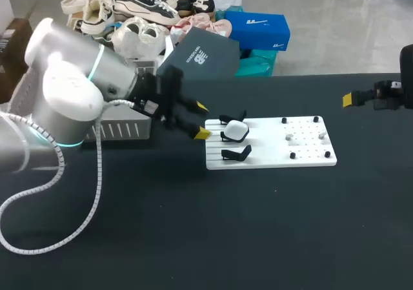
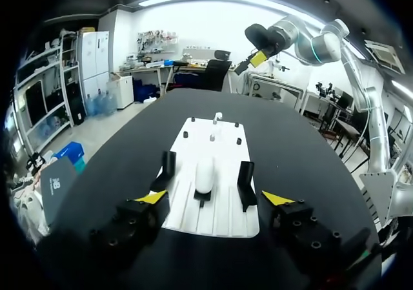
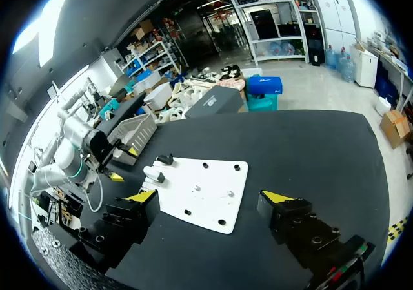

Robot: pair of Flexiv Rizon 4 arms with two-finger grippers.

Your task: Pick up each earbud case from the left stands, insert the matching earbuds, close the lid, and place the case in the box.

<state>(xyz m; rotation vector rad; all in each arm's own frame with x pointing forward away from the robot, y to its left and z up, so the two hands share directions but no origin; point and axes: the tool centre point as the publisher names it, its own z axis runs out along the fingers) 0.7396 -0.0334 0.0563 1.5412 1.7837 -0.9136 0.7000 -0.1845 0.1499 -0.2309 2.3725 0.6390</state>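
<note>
Case (image 1: 235,130) on white plate (image 1: 303,155), black desk (image 1: 193,225); left tool (image 1: 202,119) gaping near it, right tool (image 3: 210,197) gaping, well apart.

Robotics lab bench. What shows it: two industrial robot arms, left arm (image 1: 64,90) and right arm (image 1: 395,91), working over one black table (image 1: 193,238). A ribbed cable hose (image 1: 98,174) loops off the left one. A white drilled fixture plate (image 1: 271,157) carries black stands (image 1: 236,153) and pegs.
</note>
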